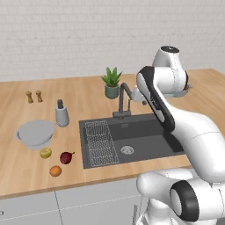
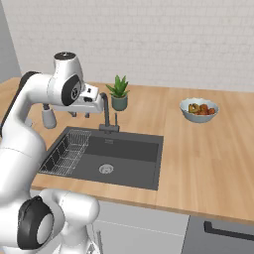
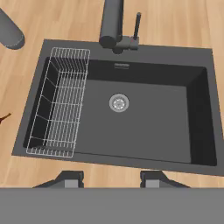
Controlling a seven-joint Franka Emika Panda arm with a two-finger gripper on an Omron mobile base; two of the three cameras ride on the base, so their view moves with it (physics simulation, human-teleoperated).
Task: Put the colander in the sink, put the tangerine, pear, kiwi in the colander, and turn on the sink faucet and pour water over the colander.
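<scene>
A: From the left base view, where are the task's things?
B: The colander point(image 1: 35, 133) sits on the wooden worktop point(image 1: 88, 94) left of the sink point(image 1: 145, 140), well apart from its rim; the tangerine point(image 1: 55, 171) lies near the worktop's front edge.
A: And the right base view?
B: The gripper point(image 2: 79, 114) hangs above the sink's back-left corner, beside the sink faucet point(image 2: 106, 113). A white brick wall point(image 2: 149, 39) stands behind.
A: The hand view?
B: The basin lies bare below, with the wire rack point(image 3: 59, 103) along its left wall. The jaws stand partly open, holding nothing.
</scene>
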